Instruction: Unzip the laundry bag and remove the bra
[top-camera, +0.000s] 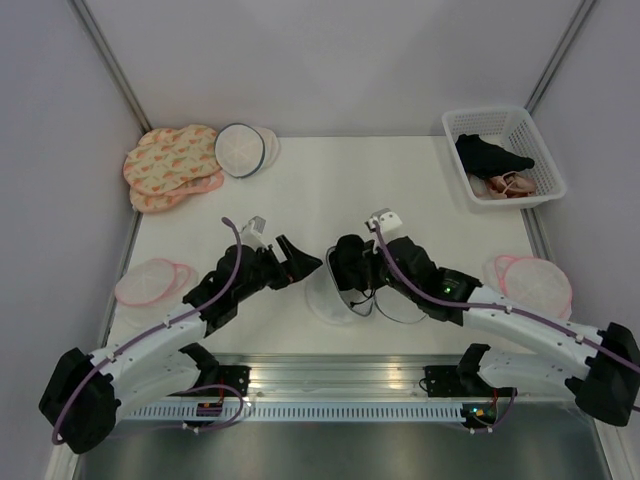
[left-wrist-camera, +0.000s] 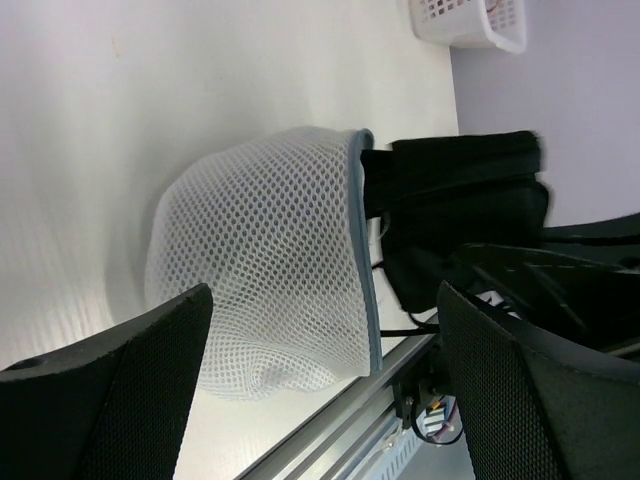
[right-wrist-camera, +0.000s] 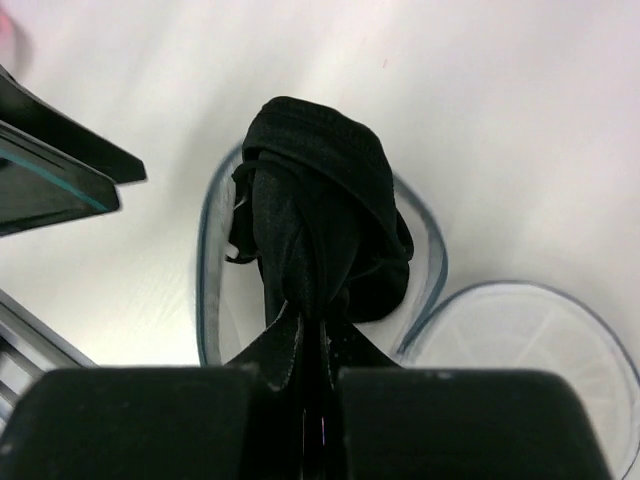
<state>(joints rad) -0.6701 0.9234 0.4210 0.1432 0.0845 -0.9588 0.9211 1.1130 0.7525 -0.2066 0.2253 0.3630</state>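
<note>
Right tool (right-wrist-camera: 318, 338) is pinched tight on the bunched black bra (right-wrist-camera: 320, 200), held right over the open mouth of the bag (left-wrist-camera: 265, 265), which lies mid-counter (top-camera: 340, 190) by the near edge. Left tool (top-camera: 298, 256) gapes wide, empty, just beside the bag.

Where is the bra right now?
The bra is pinched in the right gripper at the open mouth of the laundry bag, near the table's front middle in the top view, just right of the left gripper.
</note>
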